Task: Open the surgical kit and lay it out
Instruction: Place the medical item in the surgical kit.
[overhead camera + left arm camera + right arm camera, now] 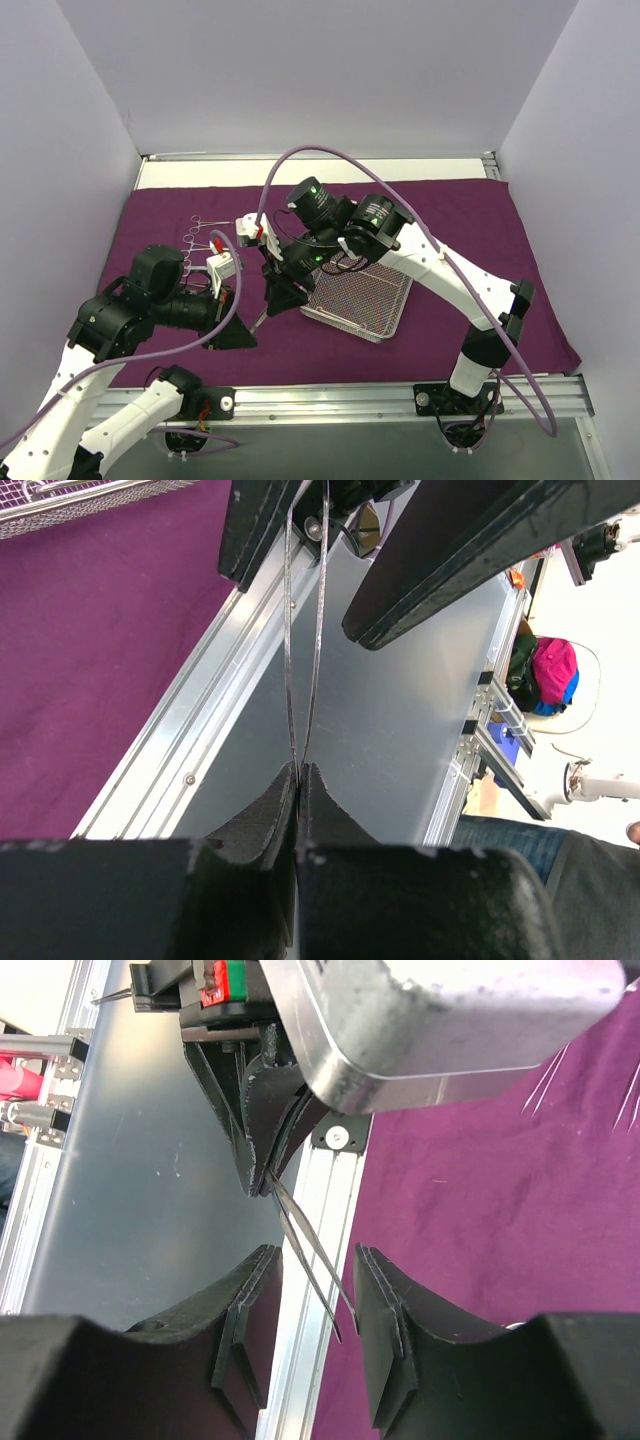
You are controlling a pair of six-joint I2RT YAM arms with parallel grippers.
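Left wrist view: a thin silver tweezer-like instrument, two slim blades running almost together, is pinched at one end in the left tool, whose pads are clenched tight on it. Its free end reaches up between the two dark fingers of the right tool. In the right wrist view that tool is released: its pads stand apart, one on each side of the blades (whether either pad brushes the metal cannot be told). In the top view the two tools meet high above the near part of the purple cloth, left of centre, with the instrument showing only as a faint sliver between them.

Just to the right of them lies the wire-mesh tray, flat on the cloth and turned at a slight angle to its edges. Farther back on the left, several scissor-like instruments lie side by side on the cloth, well apart from the tray. The cloth is spread open and covers most of the table, leaving a pale strip along the far edge.
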